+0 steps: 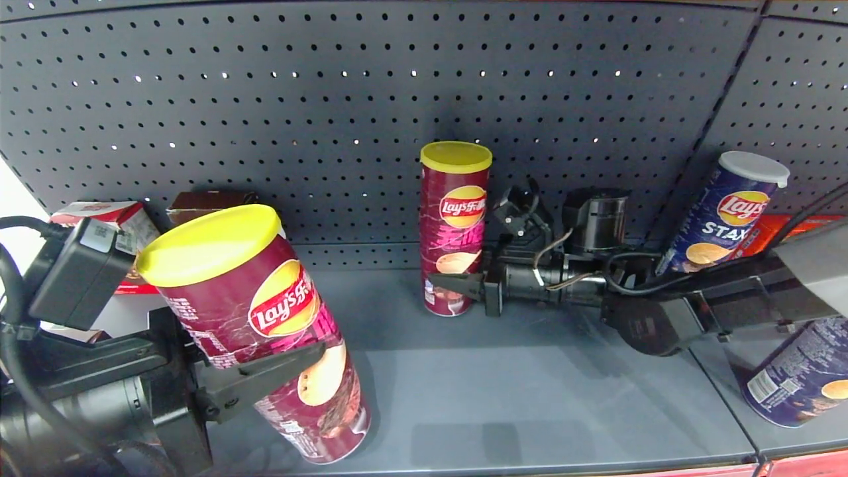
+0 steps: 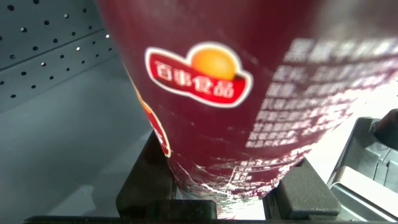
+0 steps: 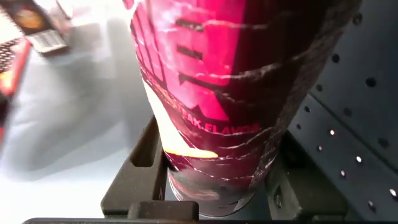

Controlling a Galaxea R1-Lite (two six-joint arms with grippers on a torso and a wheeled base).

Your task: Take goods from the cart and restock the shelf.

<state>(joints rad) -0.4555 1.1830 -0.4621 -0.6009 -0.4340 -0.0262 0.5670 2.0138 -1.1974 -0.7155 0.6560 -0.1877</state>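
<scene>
The left gripper (image 1: 278,361) is clamping a maroon, yellow-lidded tilted can (image 1: 252,318) around its lower half. In the left wrist view its two dark fingers (image 2: 149,186) are pressing on either side of the tube. This can is leaning with its lid towards the left and its base is sitting at the near left edge of the shelf board (image 1: 530,397). I cannot tell whether the base is touching the board or hanging just above it.

The right gripper (image 1: 450,281) is reaching in from the right and gripping a second maroon upright can (image 1: 456,225) low on its body, with the fingers (image 3: 140,162) hugging both flanks. That can is standing straight at the far middle of the board, just in front of the perforated back panel (image 1: 331,99), and its base appears to be resting on the board.

Farther out, a blue can (image 1: 725,212) with a white lid is standing at the far right. Another blue container (image 1: 795,377) is sitting near right, and some boxes (image 1: 106,218) are lying at the far left.

The job seems to be in its placing step, with the left can arriving on the shelf and the right gripper having just closed on one already standing there. Next, the right arm is probably needing to keep its grip and bring the upright can forward towards the near edge before letting go. The left arm is needing to straighten its can, carry it deeper and set it down flat, well apart from its neighbour, before letting go.
</scene>
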